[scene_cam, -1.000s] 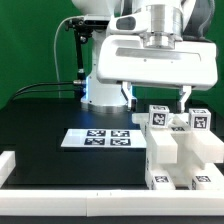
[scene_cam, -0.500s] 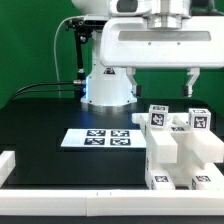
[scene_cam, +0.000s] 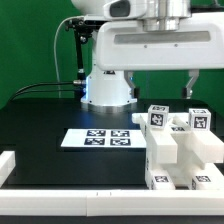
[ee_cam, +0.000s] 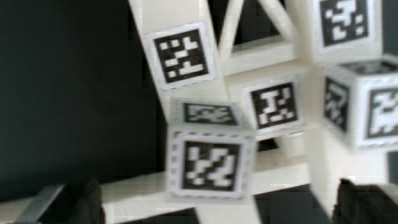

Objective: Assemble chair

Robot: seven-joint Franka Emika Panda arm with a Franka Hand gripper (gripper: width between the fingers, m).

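The chair (scene_cam: 180, 150) is a blocky, stepped white structure with small square tags, standing on the black table at the exterior view's right. My gripper (scene_cam: 160, 84) hangs above it, open, and its dark fingers (scene_cam: 190, 82) are clear of the blocks with nothing between them. In the wrist view the chair (ee_cam: 267, 120) fills the picture as tagged white blocks and bars. The gripper (ee_cam: 217, 208) has one dark finger (ee_cam: 71, 205) at each lower corner, wide apart, and it touches no part.
The marker board (scene_cam: 97, 138) lies flat on the black table, at the exterior view's left of the chair. Low white border rails run along the front (scene_cam: 70, 190) and the left edge (scene_cam: 6, 165). The robot base (scene_cam: 105, 90) and cables stand behind.
The gripper has risen from just above the chair's top blocks to well clear of them, still open. The chair has not moved.
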